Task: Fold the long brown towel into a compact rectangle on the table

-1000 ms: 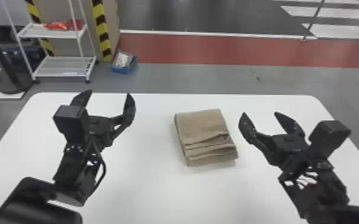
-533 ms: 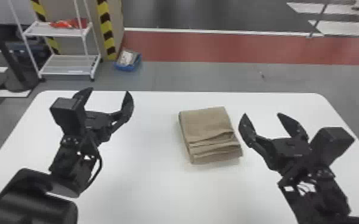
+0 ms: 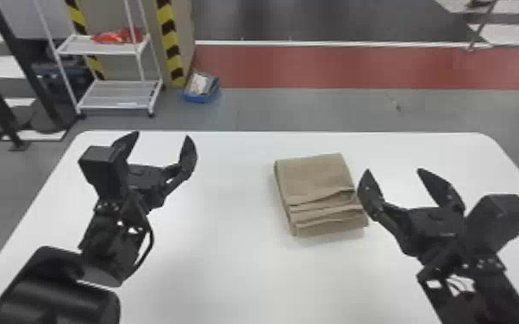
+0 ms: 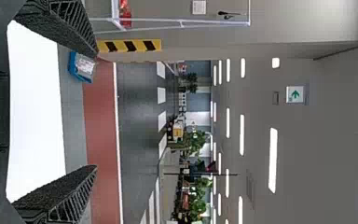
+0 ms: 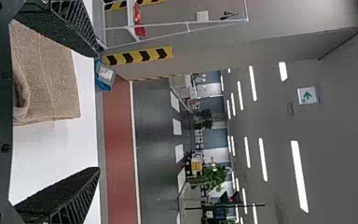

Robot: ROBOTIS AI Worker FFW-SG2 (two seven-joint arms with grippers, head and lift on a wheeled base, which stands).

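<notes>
Towel folding looks almost complete.
The towel [image 3: 314, 179] lies on the table [image 3: 224, 267] as compact rectangle; left end effector [image 3: 162, 135] and right end effector [image 3: 393, 171] are wide and empty; maybe only smoothing remains.

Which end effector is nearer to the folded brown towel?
Right. The right end effector hovers just right of the brown towel; the left end effector is well off to its left.
</notes>
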